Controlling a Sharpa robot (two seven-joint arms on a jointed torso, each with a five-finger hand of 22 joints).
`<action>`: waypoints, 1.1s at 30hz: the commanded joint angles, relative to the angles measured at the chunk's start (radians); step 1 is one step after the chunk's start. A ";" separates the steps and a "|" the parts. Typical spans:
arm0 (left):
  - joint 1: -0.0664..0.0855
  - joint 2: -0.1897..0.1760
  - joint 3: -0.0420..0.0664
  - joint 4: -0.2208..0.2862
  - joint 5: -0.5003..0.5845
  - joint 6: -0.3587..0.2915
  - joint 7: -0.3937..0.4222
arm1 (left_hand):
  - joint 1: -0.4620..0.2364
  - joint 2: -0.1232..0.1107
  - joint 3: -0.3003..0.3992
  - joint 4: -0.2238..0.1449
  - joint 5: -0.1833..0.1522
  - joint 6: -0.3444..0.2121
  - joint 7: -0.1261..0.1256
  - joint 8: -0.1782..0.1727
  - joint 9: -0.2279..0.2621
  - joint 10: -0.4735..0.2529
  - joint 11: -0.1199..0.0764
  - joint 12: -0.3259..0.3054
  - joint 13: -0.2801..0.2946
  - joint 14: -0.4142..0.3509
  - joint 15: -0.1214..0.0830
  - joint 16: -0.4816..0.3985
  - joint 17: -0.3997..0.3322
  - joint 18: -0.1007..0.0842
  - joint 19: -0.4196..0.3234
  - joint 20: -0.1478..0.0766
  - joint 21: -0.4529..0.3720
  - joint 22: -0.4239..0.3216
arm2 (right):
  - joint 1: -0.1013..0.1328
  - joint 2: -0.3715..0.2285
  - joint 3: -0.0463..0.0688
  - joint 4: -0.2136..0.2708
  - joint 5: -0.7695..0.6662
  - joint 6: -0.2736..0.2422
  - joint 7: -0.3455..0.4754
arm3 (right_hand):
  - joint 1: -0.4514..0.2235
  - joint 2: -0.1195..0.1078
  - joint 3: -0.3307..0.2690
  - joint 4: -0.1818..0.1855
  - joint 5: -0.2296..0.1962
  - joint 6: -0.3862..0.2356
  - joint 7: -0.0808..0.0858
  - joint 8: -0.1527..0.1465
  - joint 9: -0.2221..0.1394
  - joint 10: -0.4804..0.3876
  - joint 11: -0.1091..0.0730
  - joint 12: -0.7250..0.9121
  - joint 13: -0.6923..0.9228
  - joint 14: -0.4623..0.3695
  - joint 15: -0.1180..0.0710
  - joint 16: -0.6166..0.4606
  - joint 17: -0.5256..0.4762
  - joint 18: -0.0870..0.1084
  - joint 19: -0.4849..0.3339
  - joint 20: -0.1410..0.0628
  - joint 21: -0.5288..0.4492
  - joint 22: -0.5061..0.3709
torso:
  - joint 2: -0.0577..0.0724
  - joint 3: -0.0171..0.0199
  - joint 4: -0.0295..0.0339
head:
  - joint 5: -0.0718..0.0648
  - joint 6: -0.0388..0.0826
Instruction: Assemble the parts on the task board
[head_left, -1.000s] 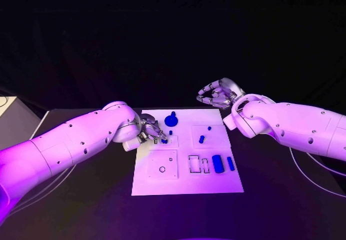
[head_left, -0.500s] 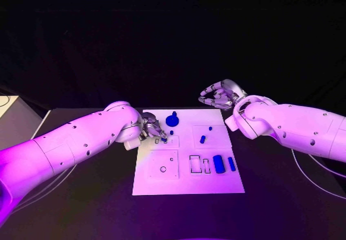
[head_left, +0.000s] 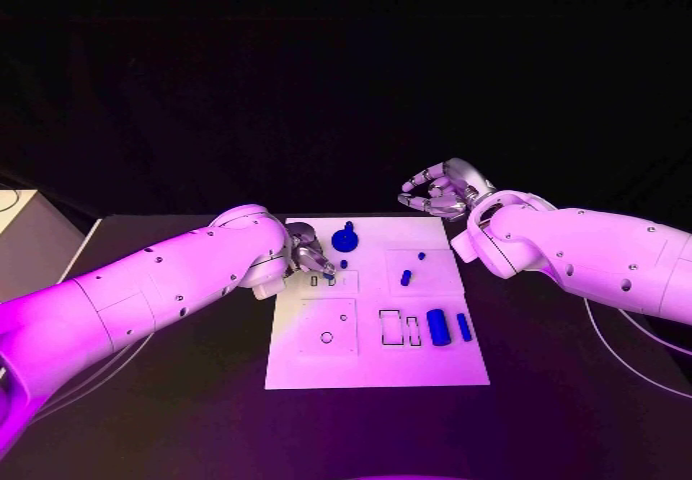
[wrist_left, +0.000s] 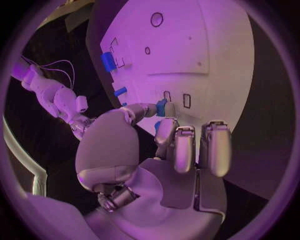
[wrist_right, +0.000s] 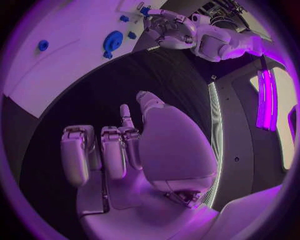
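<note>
The white task board (head_left: 368, 350) lies in the middle of the table. My left hand (head_left: 307, 255) hovers over its far-left part and pinches a small blue part (wrist_left: 161, 107) between thumb and a finger, just above two small rectangular slots (wrist_left: 186, 100). A round blue part with a knob (head_left: 345, 240) stands near the board's far edge. Small blue pegs (head_left: 405, 277) stand right of the middle. Two longer blue parts (head_left: 437, 327) lie by the right edge. My right hand (head_left: 440, 190) hangs beyond the far right corner, fingers curled in, holding nothing.
The board carries outlined recesses, a square one (head_left: 327, 326) with a small hole and narrow rectangular ones (head_left: 389, 327). Black table (head_left: 173, 400) surrounds the board. A pale box edge (head_left: 29, 240) shows at far left.
My left hand has shifted only a little with the small blue part, still just above the two small slots. The right hand has barely moved.
</note>
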 joint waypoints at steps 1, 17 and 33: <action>-0.002 0.001 -0.006 0.009 -0.032 -0.014 0.004 | 0.002 0.014 0.143 -0.152 0.003 0.052 -0.046 0.006 0.088 0.005 -0.001 0.003 0.000 0.104 -0.006 0.004 0.263 -0.020 0.008 0.000 0.007 0.093 | -0.001 -0.001 0.000 0.000 -0.014 0.008 0.003 | -0.007 -0.007 0.004 0.000 -0.004 -0.006 0.003 -0.004 0.001 0.099 0.004 0.003 0.256 0.091 0.003 -0.001 0.207 0.003 0.076 0.003 -0.002 0.218 | 0.000 -0.0004 -0.0004 | -0.001 -0.003; -0.004 -0.002 -0.017 0.019 -0.039 -0.007 0.002 | 0.004 0.017 0.149 -0.154 0.006 0.053 -0.048 0.007 0.091 0.004 -0.002 -0.001 -0.005 0.104 -0.008 0.004 0.263 -0.020 0.009 -0.002 0.007 0.093 | -0.001 -0.004 0.000 0.002 -0.016 0.008 0.002 | -0.007 -0.007 0.004 0.000 -0.004 -0.006 0.003 -0.004 0.001 0.099 0.004 0.003 0.256 0.091 0.003 -0.001 0.207 0.003 0.076 0.003 -0.002 0.218 | 0.001 -0.0004 0.0001 | 0.001 -0.005; -0.004 0.000 -0.018 0.018 -0.031 -0.001 0.001 | 0.003 0.017 0.152 -0.155 0.007 0.053 -0.048 0.007 0.093 0.003 -0.003 -0.003 -0.008 0.104 -0.009 0.004 0.263 -0.020 0.009 -0.002 0.007 0.094 | -0.002 -0.004 0.000 0.002 -0.017 0.007 0.003 | -0.007 -0.007 0.004 0.000 -0.004 -0.006 0.003 -0.004 0.001 0.099 0.004 0.003 0.256 0.091 0.003 -0.001 0.207 0.003 0.076 0.003 -0.002 0.218 | 0.000 -0.0004 -0.0003 | 0.000 -0.005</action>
